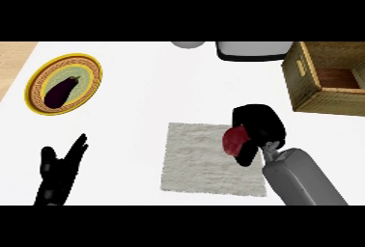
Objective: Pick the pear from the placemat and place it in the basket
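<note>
Right hand (258, 126): black, at the end of a grey forearm (301, 178) that comes up from the lower right; its fingers are curled round the pear, thumb side toward the placemat.
Pear (233, 141): red, enclosed by the right hand's fingers, showing on their left side; it sits over the right edge of the placemat, and whether it touches the cloth cannot be told.
Placemat (203, 159): pale grey, rough-edged, square; it spreads out to the left of and below the right hand's fingers, on the white counter (157, 87).
Basket (329, 79): woven, tan, box-shaped with a brown floor, open at the top; it stands up and to the right of the right hand's fingers, apart from them.
Left hand (61, 169): black, at the lower left, fingers straight and spread, pointing up, holding nothing; well apart from the placemat.
Plate (64, 84): round, gold-rimmed with a green centre, above the left hand's fingertips, near the counter's left edge.
Eggplant (61, 90): dark purple, lying slantwise on the plate.
Far edge: a grey-white tray-like object (253, 49) with a dark rim and a small grey round thing (188, 44), both cut off, above the right hand's fingers.
</note>
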`<state>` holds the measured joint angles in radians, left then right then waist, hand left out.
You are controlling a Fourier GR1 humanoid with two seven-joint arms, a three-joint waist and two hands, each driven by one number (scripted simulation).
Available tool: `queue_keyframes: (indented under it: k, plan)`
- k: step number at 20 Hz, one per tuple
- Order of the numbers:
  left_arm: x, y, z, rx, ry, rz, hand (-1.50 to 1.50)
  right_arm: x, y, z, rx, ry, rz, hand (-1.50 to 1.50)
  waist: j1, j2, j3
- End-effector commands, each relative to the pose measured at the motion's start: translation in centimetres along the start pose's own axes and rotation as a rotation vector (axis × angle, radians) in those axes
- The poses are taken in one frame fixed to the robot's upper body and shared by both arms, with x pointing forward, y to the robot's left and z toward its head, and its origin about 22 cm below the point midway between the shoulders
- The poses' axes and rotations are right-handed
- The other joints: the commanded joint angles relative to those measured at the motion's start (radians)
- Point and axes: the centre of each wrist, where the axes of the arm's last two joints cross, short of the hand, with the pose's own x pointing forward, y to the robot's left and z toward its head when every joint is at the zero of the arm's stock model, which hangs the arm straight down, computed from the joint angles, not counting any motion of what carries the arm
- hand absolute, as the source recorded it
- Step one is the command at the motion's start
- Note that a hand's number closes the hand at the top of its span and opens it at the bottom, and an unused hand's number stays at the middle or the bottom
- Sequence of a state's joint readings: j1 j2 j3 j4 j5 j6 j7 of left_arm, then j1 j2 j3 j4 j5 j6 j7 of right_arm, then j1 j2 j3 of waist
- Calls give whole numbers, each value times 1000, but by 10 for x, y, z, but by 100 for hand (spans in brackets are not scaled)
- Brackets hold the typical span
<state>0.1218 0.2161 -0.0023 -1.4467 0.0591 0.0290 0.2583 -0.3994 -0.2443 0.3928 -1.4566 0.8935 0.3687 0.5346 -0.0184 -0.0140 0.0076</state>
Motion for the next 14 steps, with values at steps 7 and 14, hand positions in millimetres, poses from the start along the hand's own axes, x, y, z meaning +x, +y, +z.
queue_keyframes:
  k: [7,14]
  plan:
    - [-19,4,8,4,69,24,0,11,-87,64,-424,-110,-680,150,-22,-1,-6]
    - [-9,4,12,-15,62,13,0,-14,-169,128,-713,-55,-762,150,5,6,-8]
